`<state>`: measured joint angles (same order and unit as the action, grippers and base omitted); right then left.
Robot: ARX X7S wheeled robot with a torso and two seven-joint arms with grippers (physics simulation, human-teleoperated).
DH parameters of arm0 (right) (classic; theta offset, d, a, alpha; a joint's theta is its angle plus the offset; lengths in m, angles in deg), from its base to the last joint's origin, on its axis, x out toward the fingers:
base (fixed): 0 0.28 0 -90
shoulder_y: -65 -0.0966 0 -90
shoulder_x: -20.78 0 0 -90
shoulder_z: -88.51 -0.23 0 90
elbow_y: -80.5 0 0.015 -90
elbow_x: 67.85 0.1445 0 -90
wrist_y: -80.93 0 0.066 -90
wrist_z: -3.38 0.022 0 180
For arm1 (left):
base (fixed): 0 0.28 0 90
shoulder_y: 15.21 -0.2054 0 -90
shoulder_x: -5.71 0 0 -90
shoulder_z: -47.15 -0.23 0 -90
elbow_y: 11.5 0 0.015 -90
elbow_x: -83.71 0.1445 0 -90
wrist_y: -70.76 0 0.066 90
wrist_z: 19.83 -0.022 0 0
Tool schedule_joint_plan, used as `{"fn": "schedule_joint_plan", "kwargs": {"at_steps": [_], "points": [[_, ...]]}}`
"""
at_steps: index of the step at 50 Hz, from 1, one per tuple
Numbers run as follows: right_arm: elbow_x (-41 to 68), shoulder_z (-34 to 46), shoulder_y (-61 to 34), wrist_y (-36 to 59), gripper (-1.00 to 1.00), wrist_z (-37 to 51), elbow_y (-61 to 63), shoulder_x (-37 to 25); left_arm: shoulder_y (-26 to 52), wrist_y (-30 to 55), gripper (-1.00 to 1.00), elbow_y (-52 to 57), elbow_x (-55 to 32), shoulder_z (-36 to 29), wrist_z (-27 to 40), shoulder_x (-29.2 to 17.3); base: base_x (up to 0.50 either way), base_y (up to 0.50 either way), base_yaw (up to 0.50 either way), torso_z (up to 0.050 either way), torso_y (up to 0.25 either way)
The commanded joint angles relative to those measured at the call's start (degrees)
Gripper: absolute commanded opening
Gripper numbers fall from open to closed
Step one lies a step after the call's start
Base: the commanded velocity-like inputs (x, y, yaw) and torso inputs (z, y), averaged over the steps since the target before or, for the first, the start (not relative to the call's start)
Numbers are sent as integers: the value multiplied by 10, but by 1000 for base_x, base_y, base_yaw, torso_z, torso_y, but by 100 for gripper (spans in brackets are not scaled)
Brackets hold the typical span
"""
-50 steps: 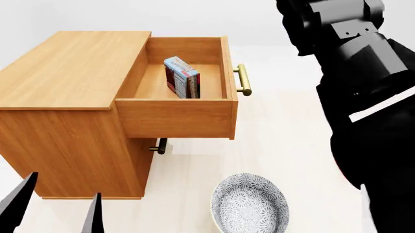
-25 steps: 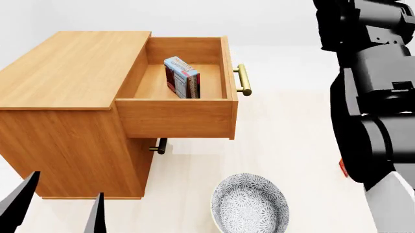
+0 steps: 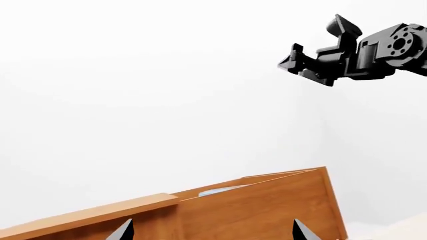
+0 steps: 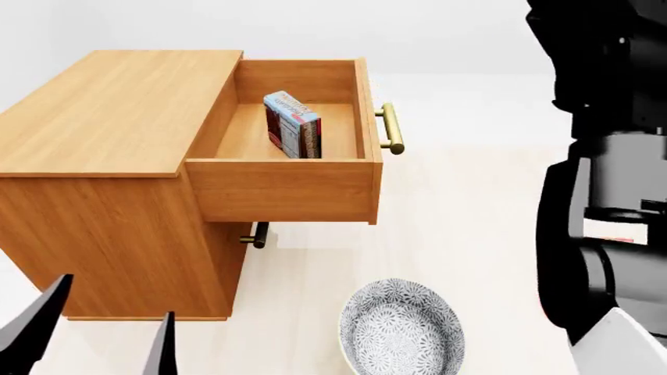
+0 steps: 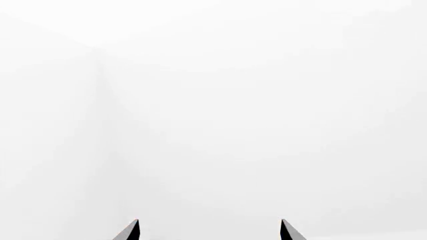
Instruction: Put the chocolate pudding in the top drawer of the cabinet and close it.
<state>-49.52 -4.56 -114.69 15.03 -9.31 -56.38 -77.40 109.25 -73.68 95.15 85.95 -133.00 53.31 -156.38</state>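
The cabinet (image 4: 115, 117) is smooth light wood, boxy, with a flat top. Its top drawer (image 4: 281, 187) stands pulled fully out, a brass bar handle (image 4: 390, 129) on its front. The pudding (image 4: 293, 125), a thin box with a light blue edge, stands on edge inside, near the drawer's middle, with bare floor on either side. A round patterned bowl (image 4: 401, 332) sits on the pale floor, well apart from the drawer. The left gripper (image 4: 99, 340) hangs low beside the cabinet, fingers apart, holding nothing. The right gripper (image 5: 207, 231) faces a blank wall, fingertips spread, empty.
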Motion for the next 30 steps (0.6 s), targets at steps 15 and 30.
{"fn": "schedule_joint_plan", "kwargs": {"at_steps": [15,30], "points": [[65,-33,93,169,100,16,249,-24,-4,13,100,10,2,2,-9,1,0,0,0,0,0],[84,-25,106,243,100,35,330,-40,-6,11,100,8,0,5,-11,3,0,0,0,0,0]]}}
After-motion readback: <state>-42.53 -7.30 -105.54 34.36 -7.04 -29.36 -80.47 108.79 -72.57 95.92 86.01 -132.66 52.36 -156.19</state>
